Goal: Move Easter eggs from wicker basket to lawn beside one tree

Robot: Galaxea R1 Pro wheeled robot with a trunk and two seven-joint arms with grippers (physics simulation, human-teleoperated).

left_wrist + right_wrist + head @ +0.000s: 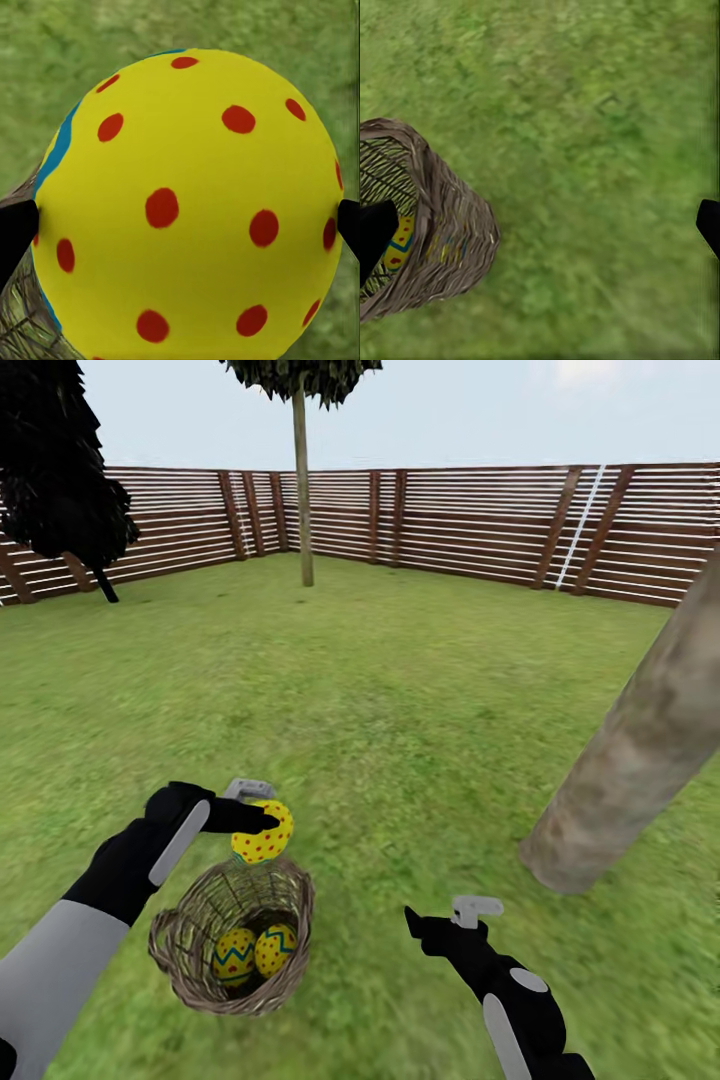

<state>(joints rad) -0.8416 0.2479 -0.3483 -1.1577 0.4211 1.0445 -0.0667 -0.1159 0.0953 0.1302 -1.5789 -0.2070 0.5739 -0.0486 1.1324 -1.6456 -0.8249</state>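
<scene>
Yellow red-dotted egg (pixel 265 836) in left gripper (pixel 262 822), seemingly above wicker basket (pixel 190 960)

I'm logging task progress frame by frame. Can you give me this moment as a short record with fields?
held egg: one Easter egg gripped by the left gripper, above the basket's far rim
eggs in basket: two
wicker basket: upright on the lawn
right gripper: open, empty, over grass right of the basket
nearest tree: thick pale trunk, right of the basket
eggs at tree: none yet
</scene>
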